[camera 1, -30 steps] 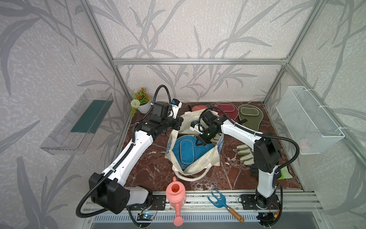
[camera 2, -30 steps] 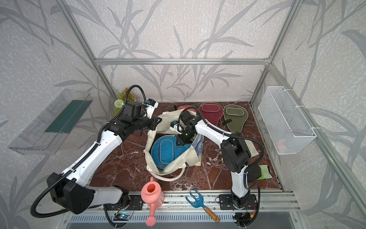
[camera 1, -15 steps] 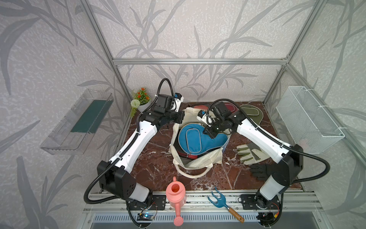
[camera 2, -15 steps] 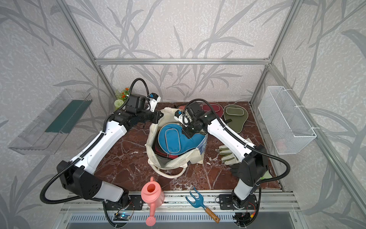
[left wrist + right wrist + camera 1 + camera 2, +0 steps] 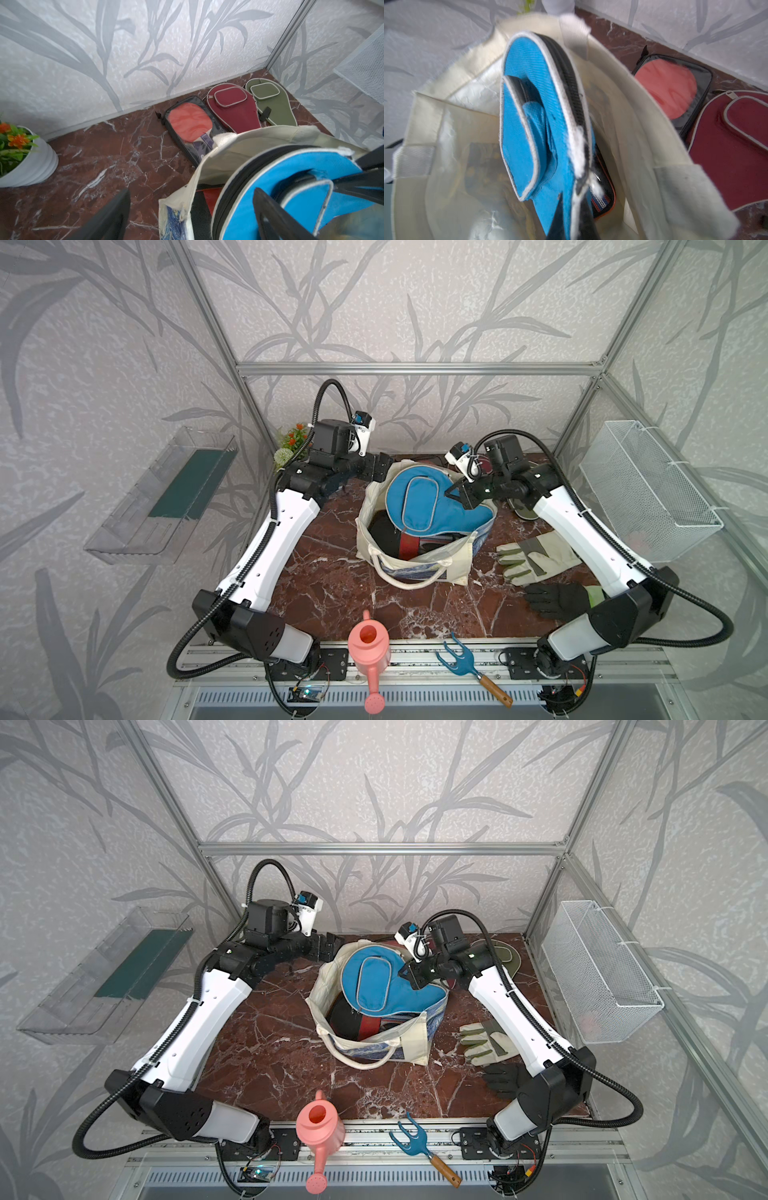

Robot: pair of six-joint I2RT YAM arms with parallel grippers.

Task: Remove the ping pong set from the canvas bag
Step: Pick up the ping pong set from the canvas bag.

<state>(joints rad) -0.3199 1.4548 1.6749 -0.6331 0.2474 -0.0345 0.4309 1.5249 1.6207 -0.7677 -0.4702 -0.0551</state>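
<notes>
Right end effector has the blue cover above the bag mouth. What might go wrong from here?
The right end effector pinches the blue cover only near its narrow handle end; the wide head could swing or slip free.
The left end effector is open beside the canvas bag, so the bag may drag or tip if the cover snags the rim.
The maroon cover and olive cover lie behind the bag; the set-down could land on them.

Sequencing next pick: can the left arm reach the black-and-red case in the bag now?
Probably not yet. The blue cover, gripped by the right hand, hangs across the mouth of the canvas bag, above the black-and-red case. The left hand is open at the rim.
</notes>
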